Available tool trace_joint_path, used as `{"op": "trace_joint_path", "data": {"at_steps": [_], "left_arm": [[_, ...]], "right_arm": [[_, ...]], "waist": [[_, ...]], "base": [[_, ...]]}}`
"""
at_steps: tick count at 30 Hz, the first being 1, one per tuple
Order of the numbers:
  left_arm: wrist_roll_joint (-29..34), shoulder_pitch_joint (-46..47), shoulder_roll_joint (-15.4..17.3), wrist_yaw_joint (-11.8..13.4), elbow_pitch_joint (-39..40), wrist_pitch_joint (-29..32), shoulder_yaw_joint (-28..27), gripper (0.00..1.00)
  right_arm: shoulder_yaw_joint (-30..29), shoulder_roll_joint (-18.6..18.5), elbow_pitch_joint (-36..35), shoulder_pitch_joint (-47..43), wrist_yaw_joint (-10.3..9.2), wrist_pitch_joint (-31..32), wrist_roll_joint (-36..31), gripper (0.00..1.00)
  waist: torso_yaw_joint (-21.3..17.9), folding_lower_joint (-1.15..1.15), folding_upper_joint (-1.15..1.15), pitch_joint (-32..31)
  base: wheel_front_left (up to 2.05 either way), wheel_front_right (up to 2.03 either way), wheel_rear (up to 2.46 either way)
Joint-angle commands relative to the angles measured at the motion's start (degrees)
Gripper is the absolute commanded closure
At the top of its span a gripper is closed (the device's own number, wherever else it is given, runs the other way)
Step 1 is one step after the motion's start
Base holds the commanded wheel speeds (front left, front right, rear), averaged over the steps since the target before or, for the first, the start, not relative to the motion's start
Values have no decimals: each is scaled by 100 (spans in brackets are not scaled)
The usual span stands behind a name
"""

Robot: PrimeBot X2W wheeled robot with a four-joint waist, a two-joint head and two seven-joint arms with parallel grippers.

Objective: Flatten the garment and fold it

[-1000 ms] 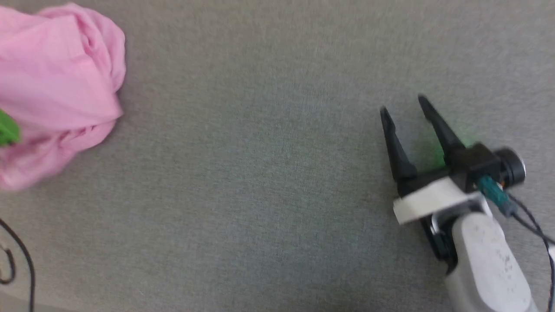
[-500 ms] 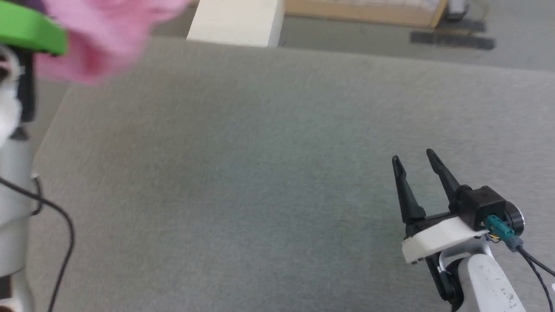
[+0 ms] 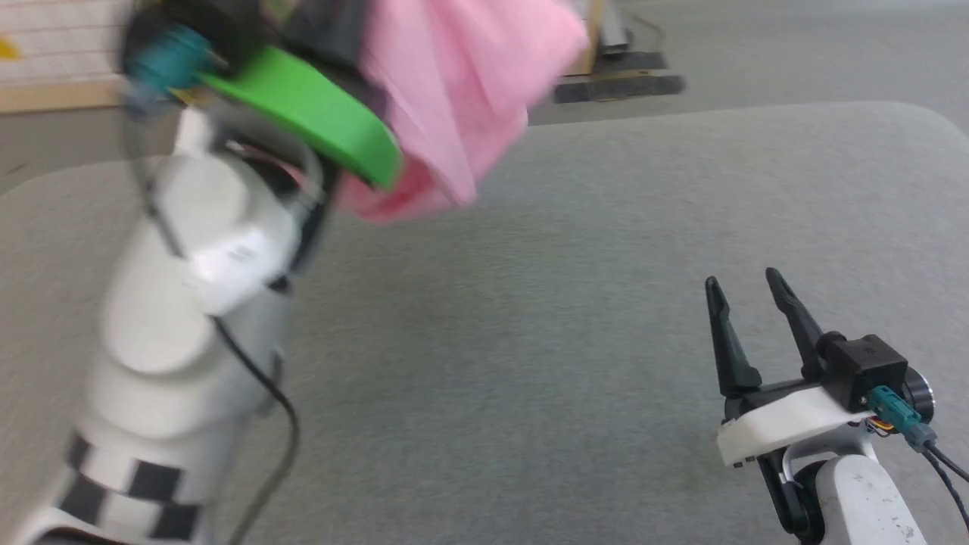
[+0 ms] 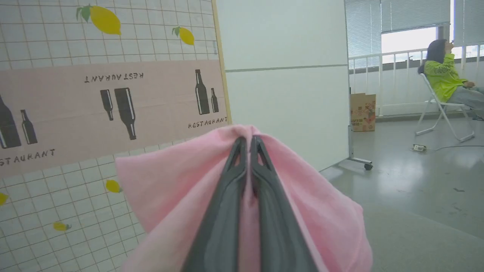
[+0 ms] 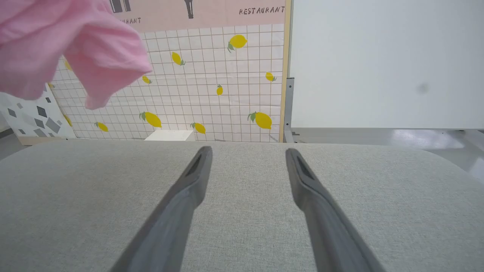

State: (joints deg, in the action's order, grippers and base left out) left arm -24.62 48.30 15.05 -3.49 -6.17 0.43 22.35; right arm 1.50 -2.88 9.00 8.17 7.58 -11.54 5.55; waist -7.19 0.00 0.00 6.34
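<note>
The garment is being pinched between the pressed-together fingers of the left tool and is being held bunched, clear above the worktop. A second earlier it was sitting low against the worktop. The right tool is being kept spread wide and empty over the worktop's near part.

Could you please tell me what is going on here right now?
The robot's left end effector is shut on the pink garment and holds it bunched up in the air above the grey table. The right end effector is open and empty, low over the table. The garment is not yet flattened or folded.
</note>
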Motion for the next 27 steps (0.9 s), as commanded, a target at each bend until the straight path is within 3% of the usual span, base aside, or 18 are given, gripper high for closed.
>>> {"op": "trace_joint_path", "data": {"at_steps": [1, 3, 9, 10, 11, 12, 16, 19, 27], "left_arm": [[-114, -262, -80, -48, -193, 23, 108, 100], [-257, -1011, -410, -187, -1342, 232, 762, 100], [-667, -1664, -720, -303, -2756, 1260, 1347, 100], [-739, -1720, -757, -311, -2912, 1460, 1399, 82], [-798, -1764, -790, -318, -3045, 1637, 1454, 22], [-873, -1798, -825, -320, -3119, 1731, 1453, 0], [-1031, -1849, -902, -261, -3177, 1791, 1394, 0], [-1100, -1892, -896, -164, -2967, 1389, 1207, 0], [-871, -2293, -571, 463, -1839, -1119, 289, 0]], "right_arm": [[-9, 0, -37, -51, -9, 11, 43, 0], [-19, 0, -58, -73, -9, -8, 74, 0], [27, 0, -50, -68, -9, -25, 124, 0], [28, 0, -46, -73, -9, -25, 126, 0], [36, 0, -39, -78, -9, -23, 120, 0], [31, 0, -36, -85, -9, -23, 115, 0], [18, 0, -32, -100, -9, -10, 77, 0], [60, 0, -29, -106, -9, 15, 59, 0], [103, 1, -141, -191, -9, 124, -11, 0]], "waist": [[-572, 0, 0, 30], [-801, 0, 0, 142], [-796, 0, 0, 210], [-767, 0, 0, 212], [-733, 0, 0, 211], [-694, 0, 0, 207], [-484, 0, 0, 166], [-319, 0, 0, 93], [91, 0, 0, -61]], "base": [[0, 0, 0], [0, 0, 0], [0, 0, 0], [0, 0, 0], [0, 0, 0], [0, 0, 0], [0, 0, 0], [0, 0, 0], [0, 0, 0]]}}
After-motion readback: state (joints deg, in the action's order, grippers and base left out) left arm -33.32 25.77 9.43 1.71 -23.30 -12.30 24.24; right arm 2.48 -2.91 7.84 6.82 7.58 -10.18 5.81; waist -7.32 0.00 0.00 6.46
